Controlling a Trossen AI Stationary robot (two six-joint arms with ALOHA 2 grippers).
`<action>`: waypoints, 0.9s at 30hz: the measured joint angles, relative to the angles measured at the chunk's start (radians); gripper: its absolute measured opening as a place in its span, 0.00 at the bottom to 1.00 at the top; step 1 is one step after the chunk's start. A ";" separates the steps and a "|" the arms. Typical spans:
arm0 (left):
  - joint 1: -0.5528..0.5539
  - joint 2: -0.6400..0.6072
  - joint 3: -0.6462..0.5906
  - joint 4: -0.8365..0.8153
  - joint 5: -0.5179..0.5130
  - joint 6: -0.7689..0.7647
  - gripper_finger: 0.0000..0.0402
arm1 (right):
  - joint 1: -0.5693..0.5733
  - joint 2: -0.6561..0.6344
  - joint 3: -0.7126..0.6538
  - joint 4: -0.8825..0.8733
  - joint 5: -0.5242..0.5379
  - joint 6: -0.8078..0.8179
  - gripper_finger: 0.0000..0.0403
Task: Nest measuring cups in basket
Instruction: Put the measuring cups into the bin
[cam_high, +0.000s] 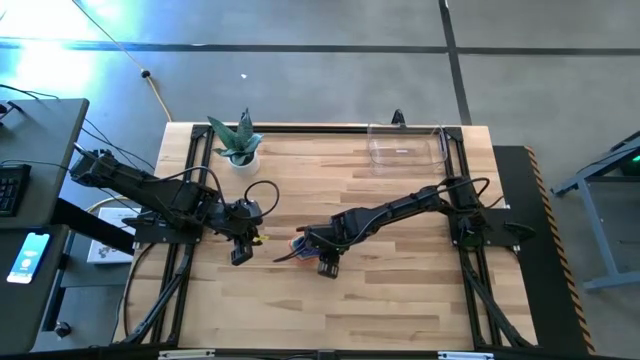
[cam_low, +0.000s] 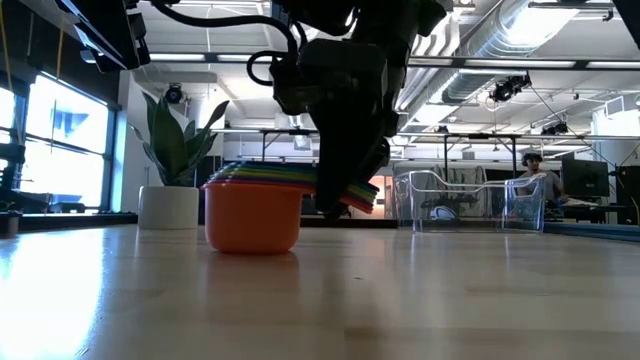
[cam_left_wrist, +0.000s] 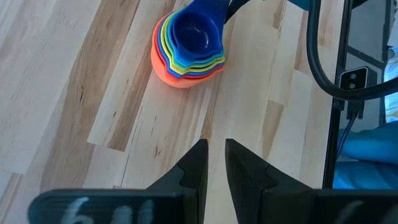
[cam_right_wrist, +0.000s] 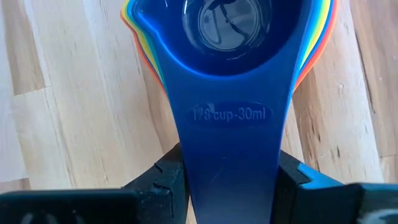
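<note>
The measuring cups (cam_left_wrist: 186, 46) sit nested in one stack, the orange one (cam_low: 252, 215) outermost and the blue one (cam_right_wrist: 227, 37) innermost on top. The stack stands upright by the orange cup's base on the table's middle (cam_high: 303, 246). My right gripper (cam_high: 326, 262) is shut on the stack's handles. My left gripper (cam_left_wrist: 216, 168) hangs above the bare table to the stack's left (cam_high: 240, 254), with a narrow gap between its fingers and nothing in it. The clear basket (cam_high: 405, 146) stands at the far right edge, with no cup in it. My right gripper pinches the blue cup's flat handle (cam_right_wrist: 227, 168) by its two long edges, one finger (cam_right_wrist: 165, 180) on each side. The fingers slant down from the table's right and lie across the handle. The handles below it are hidden. The stack stays upright on the table.
A white pot with a green plant (cam_high: 238, 142) stands at the far left of the table. Black frame rails (cam_high: 455, 150) run along the table's edges beside the basket. Bare wood lies between the stack and the basket (cam_low: 470, 200).
</note>
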 joint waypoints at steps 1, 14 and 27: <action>0.000 0.000 0.000 0.000 0.000 0.000 0.12 | 0.000 0.000 0.000 0.000 0.000 0.000 0.32; 0.000 0.000 0.000 0.000 0.000 0.000 0.12 | 0.000 -0.032 0.000 -0.003 0.009 0.050 0.31; 0.000 0.000 0.000 0.050 0.000 0.000 0.12 | -0.025 -0.114 0.002 -0.028 0.073 0.098 0.31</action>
